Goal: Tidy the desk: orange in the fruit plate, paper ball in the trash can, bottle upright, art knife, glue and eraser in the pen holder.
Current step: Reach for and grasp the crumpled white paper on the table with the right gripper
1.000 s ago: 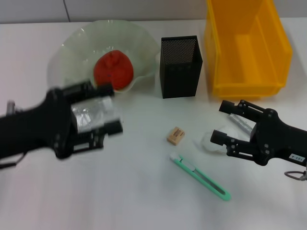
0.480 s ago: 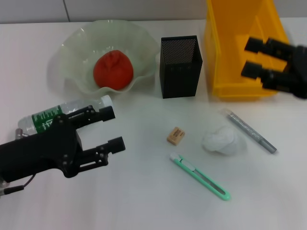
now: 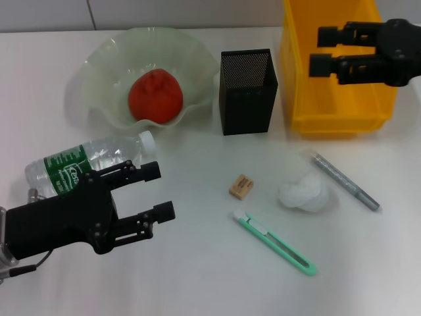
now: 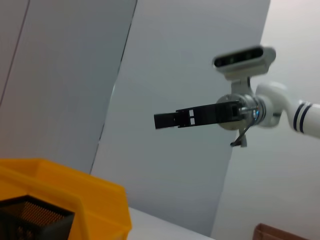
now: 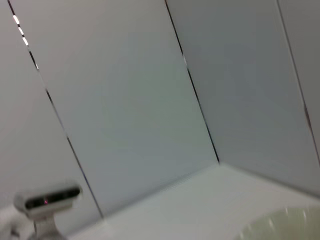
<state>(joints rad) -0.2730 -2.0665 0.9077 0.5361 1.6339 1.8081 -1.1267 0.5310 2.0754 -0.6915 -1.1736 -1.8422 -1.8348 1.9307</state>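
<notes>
We note the left end effector (image 3: 155,189) released and empty beside the lying bottle (image 3: 82,161). The right end effector (image 3: 322,50) hovers released over the trash can (image 3: 335,105). Orange (image 3: 155,96) sits in the fruit plate (image 3: 99,72); paper ball (image 3: 302,193), eraser (image 3: 241,186), art knife (image 3: 273,241) and glue (image 3: 344,180) lie on the surface (image 3: 197,276) before the pen holder (image 3: 247,92).

Off-task stuff only: flat white tabletop (image 3: 197,276), matte, runs across the whole head view. Behind its far edge there's a pale grey panelled wall (image 3: 39,13) with one vertical seam showing. Left wrist view shows the same grey wall panels (image 4: 65,75), with slanted seams, plus a small brown-edged object (image 4: 285,233) cut off at the frame corner; can't tell what it is. Right wrist view shows more grey panelling (image 5: 125,100) with dark seams, meeting the white surface (image 5: 200,200).
</notes>
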